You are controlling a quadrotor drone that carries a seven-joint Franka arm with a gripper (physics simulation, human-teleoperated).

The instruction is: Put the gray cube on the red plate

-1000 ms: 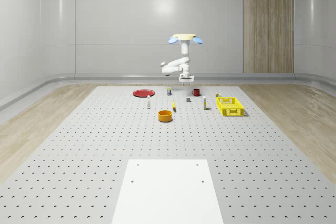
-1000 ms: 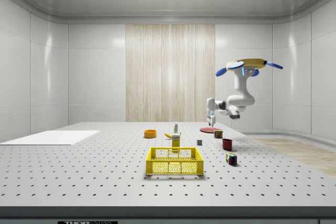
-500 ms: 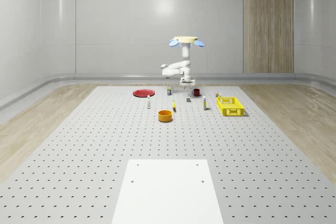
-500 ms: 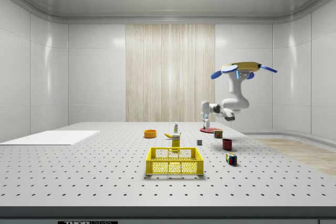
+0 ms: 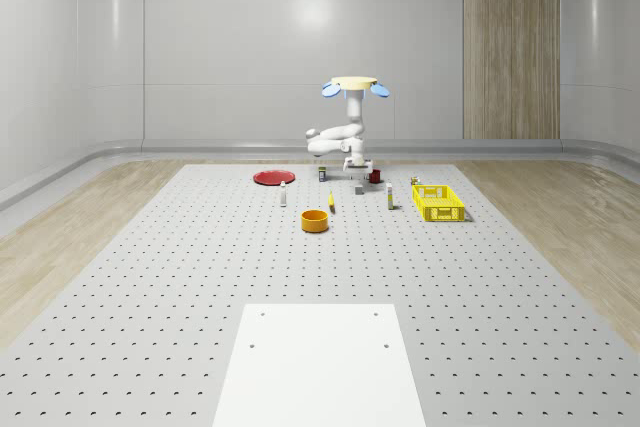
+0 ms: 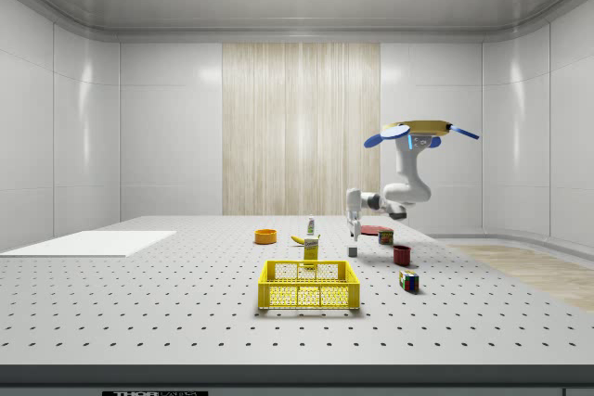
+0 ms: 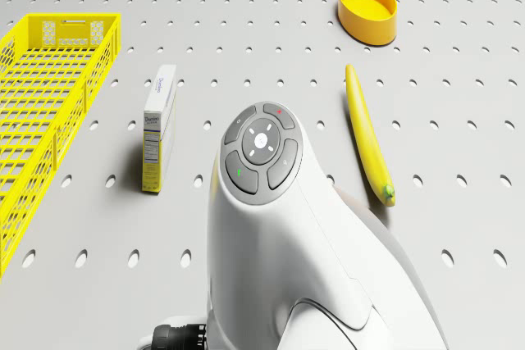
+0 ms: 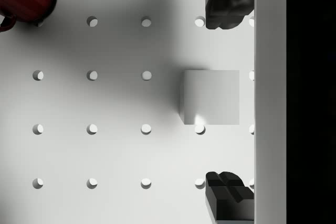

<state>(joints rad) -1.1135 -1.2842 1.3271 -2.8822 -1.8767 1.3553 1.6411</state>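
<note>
With your pincer [image 8: 227, 98] open above the small, rigid gray cube [image 8: 211, 97], clamp its two flat opposite sides.

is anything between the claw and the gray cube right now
No. In the wrist view the claw hangs open straight above the gray cube, one fingertip on each side, nothing between. The drone hovers over the table.

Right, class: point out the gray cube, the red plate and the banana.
gray cube [image 8: 210, 97], wrist view, centre of its top face.
red plate [image 5: 272, 177], whole-scene view, middle of the plate's surface.
banana [image 7: 366, 132], drone view, midway along its yellow body.
</note>
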